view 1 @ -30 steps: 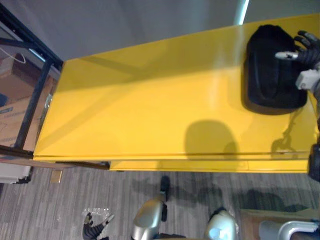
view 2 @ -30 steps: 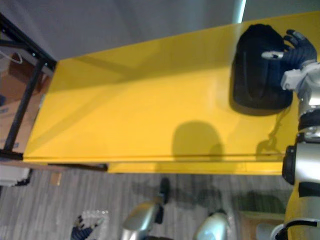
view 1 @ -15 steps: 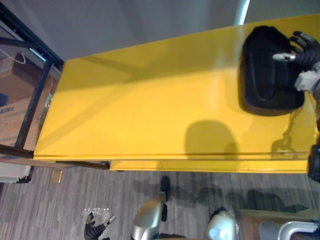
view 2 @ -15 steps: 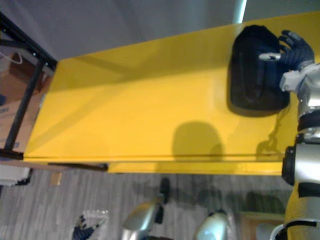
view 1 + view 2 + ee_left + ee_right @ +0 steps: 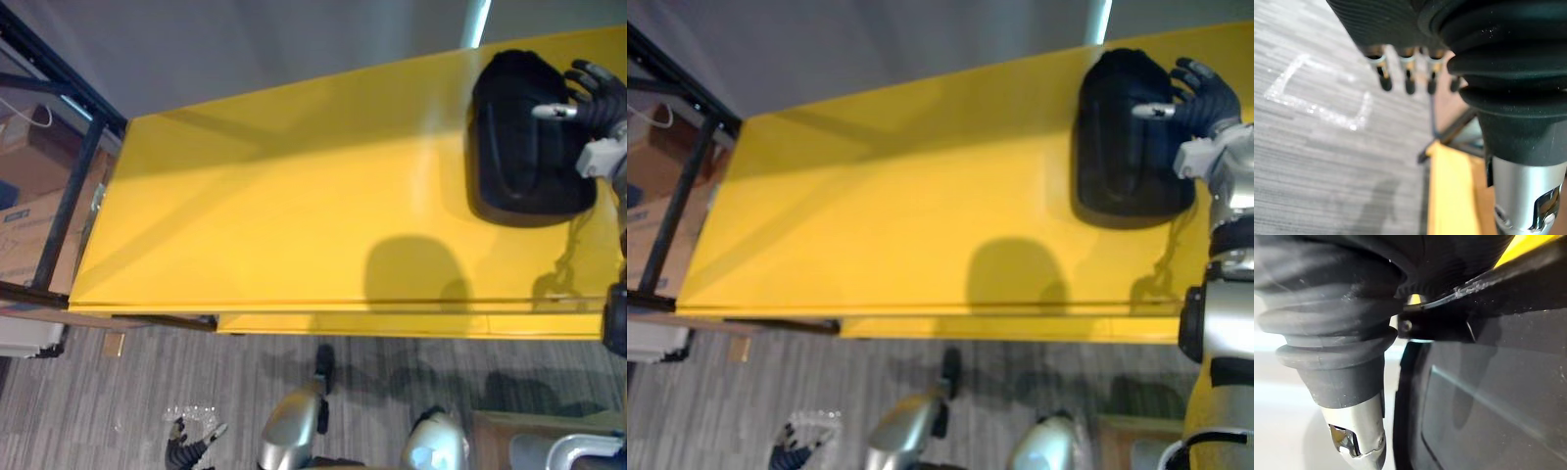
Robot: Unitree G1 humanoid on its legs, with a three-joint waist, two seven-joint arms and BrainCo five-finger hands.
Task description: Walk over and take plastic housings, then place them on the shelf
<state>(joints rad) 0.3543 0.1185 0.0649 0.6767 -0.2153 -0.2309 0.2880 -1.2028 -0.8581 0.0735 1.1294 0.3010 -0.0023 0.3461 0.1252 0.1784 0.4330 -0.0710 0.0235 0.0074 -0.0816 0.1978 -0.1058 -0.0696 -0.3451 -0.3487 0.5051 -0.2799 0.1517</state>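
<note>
A black plastic housing (image 5: 524,137) lies flat on the right end of the yellow shelf top (image 5: 294,215). My right hand (image 5: 598,98) is at the housing's right edge, thumb stretched over its top and dark fingers curled at its far rim. In the right wrist view the housing (image 5: 1488,406) is right against the hand's ribbed cover. My left hand (image 5: 186,448) hangs low by the floor at the lower left, holding nothing, its fingers (image 5: 1408,73) relaxed.
A black metal rack (image 5: 69,186) with cardboard boxes (image 5: 24,235) stands left of the shelf. A grey wall runs behind it. The grey carpet carries a glittery taped square (image 5: 1317,98). A wooden edge (image 5: 490,431) shows at the lower right.
The housing has shifted a little to the left on the shelf top, with my right hand staying at its edge. My left hand has not moved.
</note>
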